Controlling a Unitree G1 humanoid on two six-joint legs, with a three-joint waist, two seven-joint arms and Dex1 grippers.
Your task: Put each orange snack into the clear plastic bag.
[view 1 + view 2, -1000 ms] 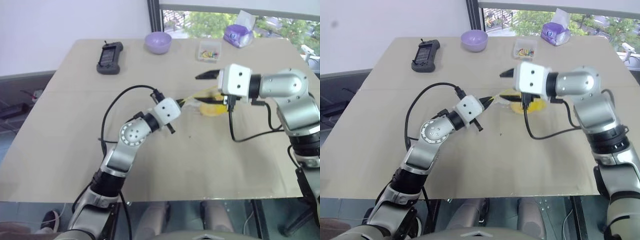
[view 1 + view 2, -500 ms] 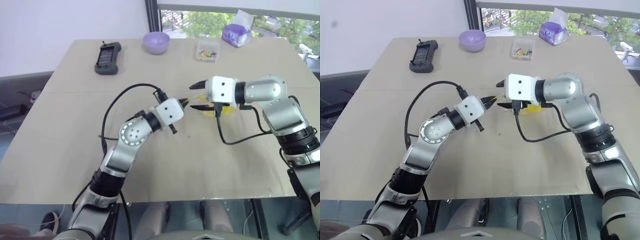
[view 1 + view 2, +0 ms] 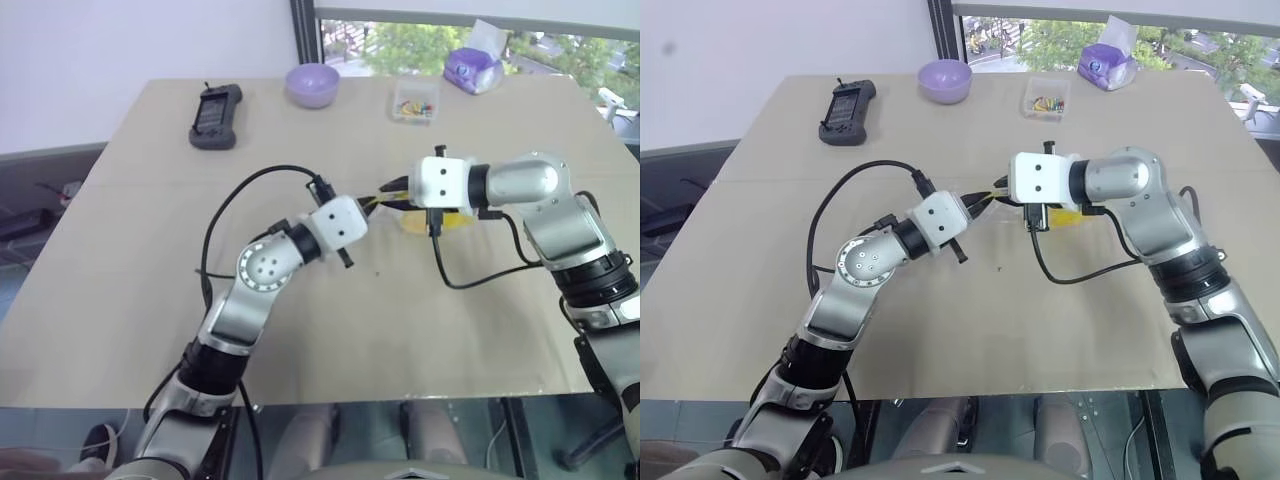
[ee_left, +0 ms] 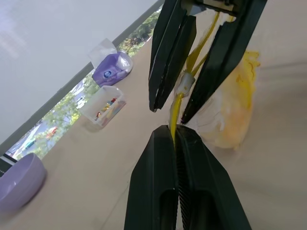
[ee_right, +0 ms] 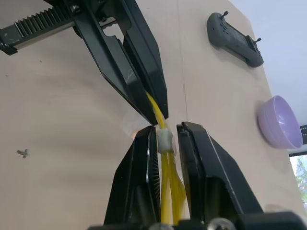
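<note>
We see the left gripper [image 4: 177, 132] clamped on the bag's [image 4: 230, 112] yellow seal strip [image 5: 165, 191]; the right gripper [image 5: 165, 134] brackets the strip's slider, nearly closed (contact unclear). The bun [image 3: 440, 220] sits bagged behind them.

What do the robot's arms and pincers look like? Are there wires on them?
Both arms are shiny silver-grey tubes with round joints. Each wrist ends in a white boxy block with small dark dots. The left pincer and right pincer each have two long black pointed fingers with ridged teeth inside. A black cable loops out from each arm.
</note>
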